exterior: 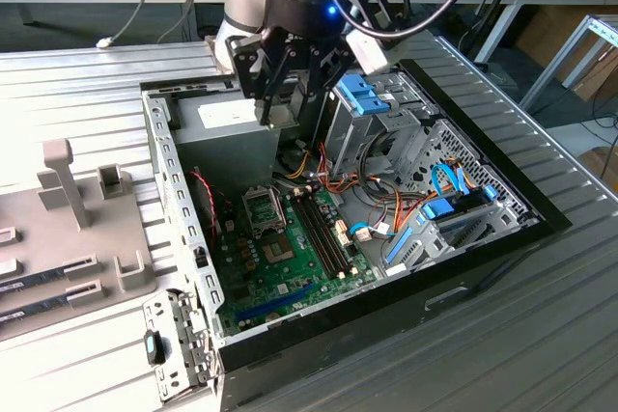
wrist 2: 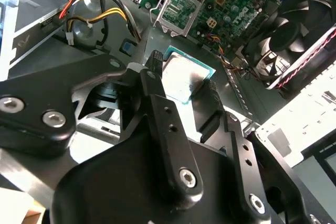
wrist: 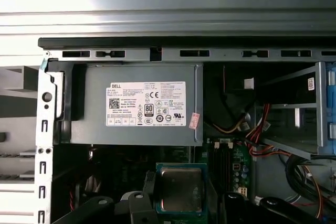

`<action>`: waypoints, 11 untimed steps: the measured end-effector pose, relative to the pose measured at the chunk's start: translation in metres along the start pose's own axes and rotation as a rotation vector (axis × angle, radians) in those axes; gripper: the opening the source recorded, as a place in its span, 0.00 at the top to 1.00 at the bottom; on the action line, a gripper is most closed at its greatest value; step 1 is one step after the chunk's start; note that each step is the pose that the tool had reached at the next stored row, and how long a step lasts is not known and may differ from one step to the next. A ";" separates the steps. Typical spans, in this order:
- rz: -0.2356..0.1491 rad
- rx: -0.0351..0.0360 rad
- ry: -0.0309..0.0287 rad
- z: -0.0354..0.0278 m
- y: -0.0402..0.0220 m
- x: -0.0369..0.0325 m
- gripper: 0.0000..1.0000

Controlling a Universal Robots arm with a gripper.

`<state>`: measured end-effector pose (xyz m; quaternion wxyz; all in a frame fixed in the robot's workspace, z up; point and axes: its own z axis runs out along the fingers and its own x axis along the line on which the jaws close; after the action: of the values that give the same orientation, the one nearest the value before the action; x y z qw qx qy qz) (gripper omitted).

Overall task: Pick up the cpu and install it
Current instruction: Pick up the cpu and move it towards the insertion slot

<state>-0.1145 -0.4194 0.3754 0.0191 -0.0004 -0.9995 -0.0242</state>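
Observation:
The cpu (wrist 2: 181, 77), a small square chip with a silver-grey top and a teal rim, is clamped at two opposite edges between the black fingers (wrist 2: 156, 65). It also appears in the first wrist view as the cpu (wrist: 181, 188). My gripper (exterior: 288, 111) is shut on it and hangs over the back of the open computer case (exterior: 183, 209), above the grey power-supply box (exterior: 227, 127). The motherboard's socket (exterior: 263, 207) sits lower on the green board with its metal frame (wrist 2: 181, 11) lifted open, apart from the chip.
Bundles of red, yellow and orange cables (exterior: 319, 176) run beside the socket. A drive cage with blue tabs (exterior: 362, 94) stands at the exterior view's right of my gripper. A black fan (wrist 2: 294, 35) sits by the board. A grey fixture tray (exterior: 77, 229) lies outside the case.

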 end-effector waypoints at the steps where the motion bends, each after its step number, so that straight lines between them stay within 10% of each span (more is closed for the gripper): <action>1: 0.000 0.0000 0.0000 0.0004 -0.0001 -0.0007 0.53; 11: 0.000 0.0000 0.0000 0.0047 -0.0011 -0.0084 0.53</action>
<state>-0.1063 -0.4203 0.3704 0.0191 -0.0004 -0.9995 -0.0242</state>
